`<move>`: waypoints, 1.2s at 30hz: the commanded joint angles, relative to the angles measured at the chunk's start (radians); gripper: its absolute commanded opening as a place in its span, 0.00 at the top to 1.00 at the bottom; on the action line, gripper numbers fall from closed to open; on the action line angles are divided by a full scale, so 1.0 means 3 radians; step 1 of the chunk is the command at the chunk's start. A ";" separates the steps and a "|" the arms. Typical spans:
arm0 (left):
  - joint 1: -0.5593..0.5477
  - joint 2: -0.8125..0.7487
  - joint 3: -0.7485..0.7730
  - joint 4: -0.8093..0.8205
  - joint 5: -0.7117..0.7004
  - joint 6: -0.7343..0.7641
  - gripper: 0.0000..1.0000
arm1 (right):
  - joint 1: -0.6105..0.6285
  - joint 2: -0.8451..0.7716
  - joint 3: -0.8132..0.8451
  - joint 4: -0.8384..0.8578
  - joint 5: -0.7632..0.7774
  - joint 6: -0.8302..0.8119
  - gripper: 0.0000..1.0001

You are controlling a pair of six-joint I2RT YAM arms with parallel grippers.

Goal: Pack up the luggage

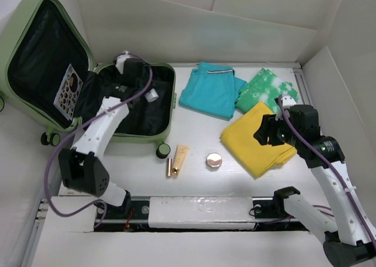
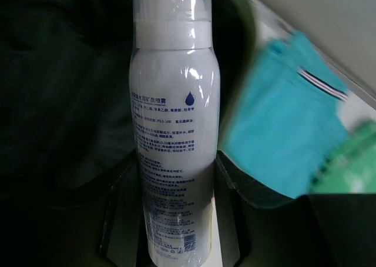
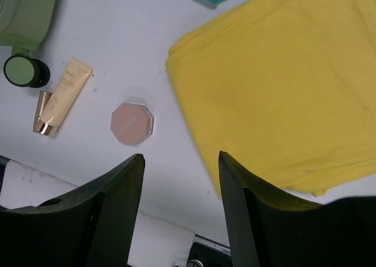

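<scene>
The pale sage-green luggage (image 1: 171, 105) lies open at the left, its lid (image 1: 17, 29) tilted up and its black lining showing. My left gripper (image 1: 141, 82) hovers over the open base, shut on a white spray bottle (image 2: 173, 132) with blue print. The bottle's cap (image 1: 152, 94) points toward the back. In the left wrist view the gripper (image 2: 176, 220) clamps the bottle's lower body. My right gripper (image 1: 267, 132) is open and empty above the near-left edge of a folded yellow cloth (image 1: 258, 143). In the right wrist view it (image 3: 181, 158) hangs over bare table beside that cloth (image 3: 282, 90).
A teal folded garment (image 1: 208, 90) and a green-and-white cloth (image 1: 264, 87) lie behind the yellow one. A beige tube (image 1: 180, 157), a gold lipstick (image 1: 169, 168) and a pink octagonal compact (image 1: 214, 160) lie near the luggage wheel (image 1: 163, 151). White walls surround the table.
</scene>
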 commanded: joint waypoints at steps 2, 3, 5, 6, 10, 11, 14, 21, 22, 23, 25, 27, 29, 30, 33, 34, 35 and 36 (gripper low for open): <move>0.0623 0.0403 -0.0006 -0.0079 0.0215 0.0387 0.80 | 0.0079 -0.0027 -0.0050 0.0249 -0.0084 0.0019 0.41; 0.0775 0.0565 0.0024 -0.0049 0.0215 0.0387 0.80 | 0.0115 -0.0027 -0.0050 0.0249 -0.0084 0.0019 0.41; 0.0884 0.0699 0.0024 -0.0049 0.0174 0.0433 0.78 | 0.0202 -0.0027 -0.0197 0.0285 -0.0114 0.0019 0.38; 0.0965 0.0821 0.0024 -0.0018 0.0174 0.0464 0.77 | 0.0242 -0.0027 -0.0249 0.0331 -0.0084 0.0019 0.37; 0.1027 0.1057 0.0024 -0.0018 0.0113 0.0494 0.71 | 0.0508 0.0064 -0.0408 0.0515 -0.0012 0.0223 0.32; 0.1027 0.1093 -0.0006 -0.0018 0.0067 0.0495 0.68 | 0.0656 0.0095 -0.0443 0.0591 0.0043 0.0259 0.32; 0.1058 0.1160 -0.0006 -0.0018 0.0102 0.0495 0.49 | 0.1028 0.0299 -0.0520 0.0791 0.0284 0.0437 0.26; 0.1058 0.0696 -0.0037 0.0043 0.0403 0.0495 0.15 | 0.2000 0.1127 -0.0638 0.1236 0.0805 0.0821 0.06; 0.1058 0.0594 -0.0083 0.0074 0.0455 0.0495 0.15 | 0.2068 0.1230 -0.0638 0.1236 0.0937 0.0852 0.04; 0.1058 0.0481 -0.0154 0.0074 0.0516 0.0495 0.13 | 0.2129 0.1428 -0.0608 0.1282 0.0994 0.0888 0.03; 0.1058 0.0123 -0.0226 0.0074 0.0644 0.0495 0.13 | 0.2237 0.1598 -0.0607 0.1343 0.1041 0.0949 0.01; 0.0956 -0.0233 -0.0368 0.0074 0.0690 0.0495 0.13 | 0.2288 0.1822 -0.0607 0.1415 0.1117 0.0985 0.00; 0.0910 -0.0455 -0.0471 0.0074 0.0721 0.0495 0.13 | 0.2319 0.1961 -0.0607 0.1450 0.1199 0.1026 0.00; 0.0874 -0.0562 -0.0629 0.0044 0.0777 0.0495 0.13 | 0.2319 0.2078 -0.0607 0.1481 0.1235 0.1062 0.00; 0.0874 -0.0981 -0.0966 0.0013 0.0920 0.0495 0.13 | 0.2350 0.2263 -0.0572 0.1573 0.1342 0.1128 0.00; 0.0874 -0.1170 -0.1044 0.0013 0.0956 0.0495 0.13 | 0.2350 0.2390 -0.0541 0.1574 0.1388 0.1129 0.00; 0.0874 -0.1258 -0.1105 -0.0018 0.0956 0.0495 0.13 | 0.2350 0.2447 -0.0541 0.1574 0.1434 0.1169 0.00; 0.0874 -0.1334 -0.1156 -0.0079 0.0987 0.0495 0.13 | 0.2350 0.2503 -0.0505 0.1604 0.1470 0.1215 0.00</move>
